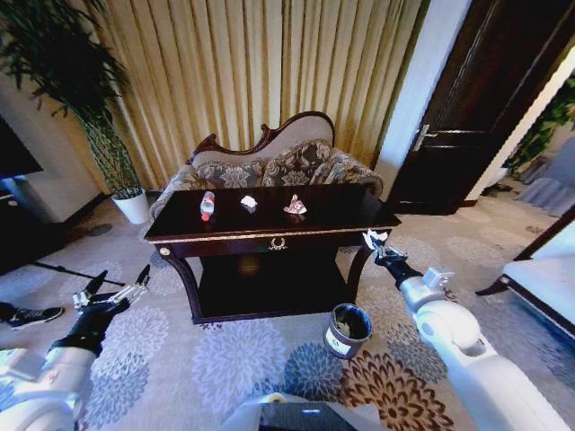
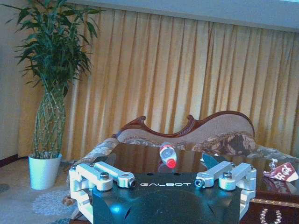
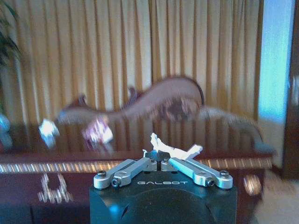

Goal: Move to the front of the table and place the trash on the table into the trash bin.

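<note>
The right gripper [image 3: 161, 158] is clenched on a scrap of crumpled white paper [image 3: 173, 148], held off the near right corner of the dark-brown glossy wooden table [image 1: 359, 215]. Below and inboard of it stands the small round dark trash bin with a metal rim [image 1: 347, 329]. The paper looks light and soft, so a pinch anywhere should hold. Farther off on the tabletop lie a pinkish crumpled wrapper [image 1: 295, 207], another white paper bit [image 1: 249, 204] and a clear plastic bottle with a red cap [image 1: 207, 206]; the bottle is probably smooth and apt to roll, best taken across its middle. The left gripper [image 1: 115, 294] waits spread wide, raised above table height in front of the table's left end. The right wrist view shows the pinch closely; the head view alone places the bin.
</note>
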